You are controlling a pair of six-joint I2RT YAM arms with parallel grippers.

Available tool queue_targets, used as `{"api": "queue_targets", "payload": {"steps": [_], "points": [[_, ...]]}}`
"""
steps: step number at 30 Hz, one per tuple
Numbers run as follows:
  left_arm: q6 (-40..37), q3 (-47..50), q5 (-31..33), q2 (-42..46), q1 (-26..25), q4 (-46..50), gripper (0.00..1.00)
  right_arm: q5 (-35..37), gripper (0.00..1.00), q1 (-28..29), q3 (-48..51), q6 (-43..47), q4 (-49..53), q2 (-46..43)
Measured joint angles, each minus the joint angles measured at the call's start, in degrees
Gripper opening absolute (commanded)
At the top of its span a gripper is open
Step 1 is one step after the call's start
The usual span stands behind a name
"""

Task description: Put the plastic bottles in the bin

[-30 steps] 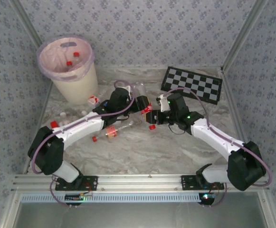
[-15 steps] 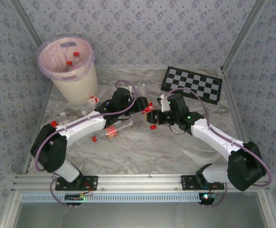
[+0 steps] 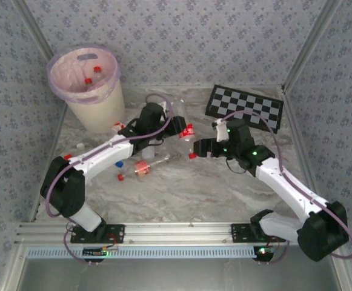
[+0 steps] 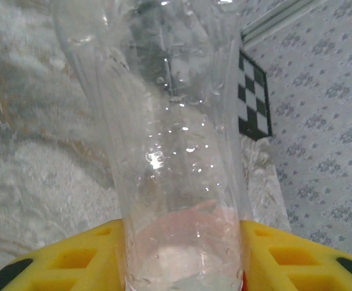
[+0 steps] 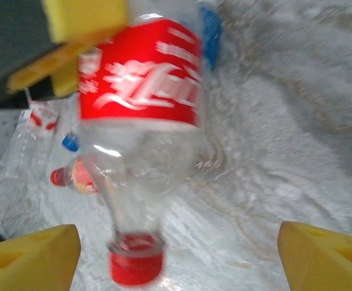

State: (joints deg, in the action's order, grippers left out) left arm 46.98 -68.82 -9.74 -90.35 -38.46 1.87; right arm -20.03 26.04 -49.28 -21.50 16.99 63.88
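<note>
My left gripper [image 4: 185, 257] clamps a clear plastic bottle with a red label [image 4: 182, 182] over the middle of the grey marbled table [image 3: 182, 188]. It is well apart from the round cream bin with the pink liner [image 3: 97, 115]. My right gripper [image 5: 179, 254] stands wide open near the bottle.

Bin [image 3: 98, 115] back left, checkerboard [image 3: 245, 107] back right, bottles [image 3: 144, 168] between.

Place: robot lab test cell.
Signs around me: patterned wall panels [image 3: 212, 42], aluminium rail [image 3: 176, 229], checkerboard [image 3: 246, 108] on my table [image 3: 188, 194].
</note>
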Motion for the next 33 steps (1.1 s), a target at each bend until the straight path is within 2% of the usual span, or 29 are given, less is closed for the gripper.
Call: {"api": "queue_targets", "payload": {"steps": [4, 8, 14, 16, 20, 25, 33], "points": [[-4.33, -6.01, -2.32, 0.61, 4.31, 4.52, 0.38, 0.81, 0.87, -3.48, 0.00, 0.87, 1.92, -2.84], [-8.74, -13.57, -4.26, 2.56, 10.47, 10.88, 0.38, 0.81, 0.87, -3.96, 0.83, 1.01, 2.34, -3.15], [-14.25, -25.46, -5.57, 7.06, 25.22, 17.59, 0.38, 0.83, 0.87, -3.96, 2.99, 0.98, 3.17, -3.15], [-15.54, -28.15, -5.38, 8.26, 31.15, 17.79, 0.37, 0.81, 0.86, -3.93, 3.02, 0.98, 3.21, -3.15], [-17.11, -30.56, -5.35, 9.03, 39.93, 17.16, 0.35, 0.81, 0.86, -3.93, 3.04, 0.98, 3.45, -3.54], [-17.66, -37.53, -6.45, 2.82, 46.75, 18.36, 0.35, 0.81, 0.86, -3.89, 3.65, 0.98, 4.31, -5.03], [-20.52, -56.72, -6.71, -15.67, 50.45, 27.12, 0.33, 0.83, 0.86, -3.89, 4.26, 1.14, 5.77, -6.62]]}}
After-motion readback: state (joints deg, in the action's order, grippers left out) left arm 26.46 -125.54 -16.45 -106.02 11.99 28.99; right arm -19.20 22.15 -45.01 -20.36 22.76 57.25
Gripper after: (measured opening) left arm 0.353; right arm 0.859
